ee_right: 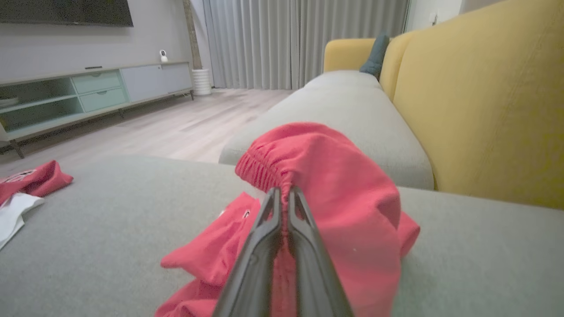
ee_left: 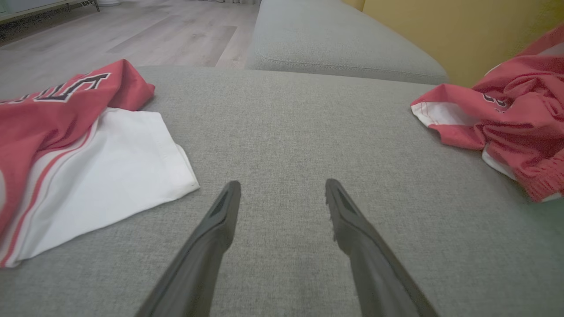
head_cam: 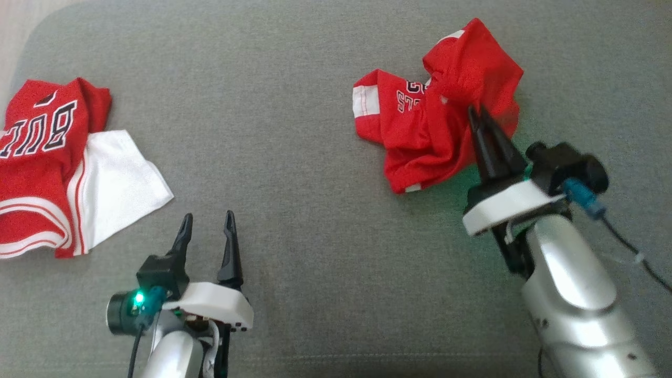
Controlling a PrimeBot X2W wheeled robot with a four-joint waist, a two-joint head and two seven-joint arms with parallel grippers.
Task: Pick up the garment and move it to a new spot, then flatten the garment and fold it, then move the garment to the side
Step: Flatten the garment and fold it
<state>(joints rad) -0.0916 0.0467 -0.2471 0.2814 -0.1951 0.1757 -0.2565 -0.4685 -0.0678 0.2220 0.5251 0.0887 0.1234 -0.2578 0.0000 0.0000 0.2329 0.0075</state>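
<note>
Right pincer (head_cam: 478, 111) (ee_right: 282, 191) clamped on the crumpled red garment (head_cam: 420, 142) (ee_left: 506, 119) (ee_right: 343, 185).
The garment lies bunched toward the far right of the grey sofa cushion (head_cam: 315, 210), black lettering and white trim showing, and the pincer's two fingers are pressed together on a gathered elastic edge. The left pincer (head_cam: 208, 216) (ee_left: 282, 185) stands wide open and holds nothing, near the cushion's front edge. A folded red-and-white cloth (head_cam: 52, 168) lies at the left edge, well apart from the garment.

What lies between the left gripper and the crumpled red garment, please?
The stretch is bare grey cushion from the left gripper to the crumpled red garment; the head view shows it.
</note>
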